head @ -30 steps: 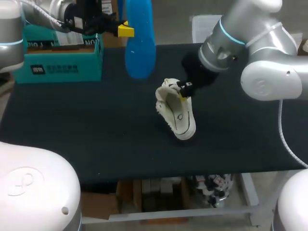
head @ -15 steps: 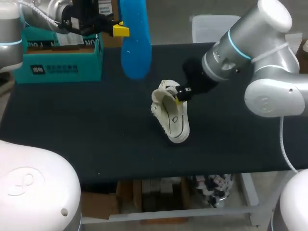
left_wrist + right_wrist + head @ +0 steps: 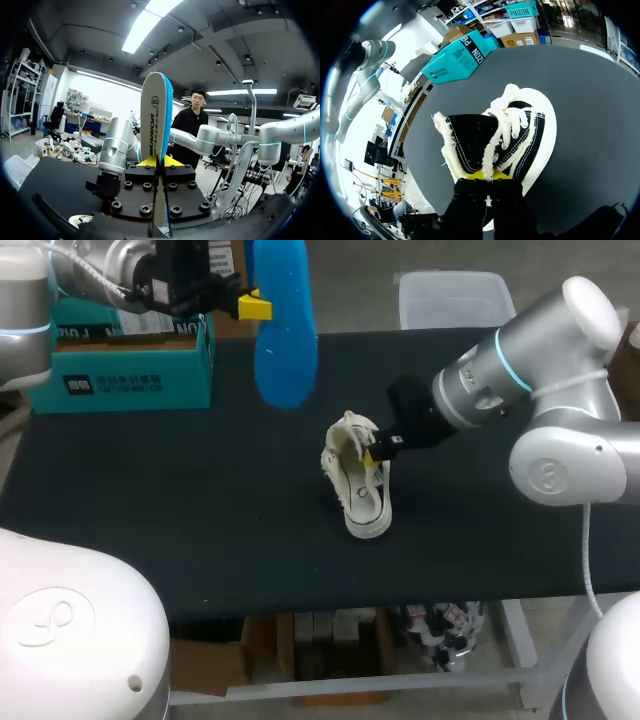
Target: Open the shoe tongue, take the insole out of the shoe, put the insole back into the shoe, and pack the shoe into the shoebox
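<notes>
The shoe [image 3: 358,485] is seen near the middle of the counter [image 3: 200,510], its heel turned toward the near edge and its toe toward the far side. In the right wrist view the shoe [image 3: 520,135] is shown as black cloth with a white sole, white laces and a fluffy white trim around the opening. The upper's edge beside the laces is pinched between the yellow-tipped fingers of the right gripper [image 3: 487,175], which are clenched on it from both sides.

The blue insole [image 3: 284,320] is held up in the air over the far part of the counter, well apart from the shoe. It is clamped at its side edge by the left gripper [image 3: 255,306]. In the left wrist view the insole [image 3: 156,115] is seen standing upright, its printed top face in view, out of the closed fingers of the left gripper [image 3: 160,161].

The teal shoebox [image 3: 130,360] is set at the far left corner, under the left arm.
</notes>
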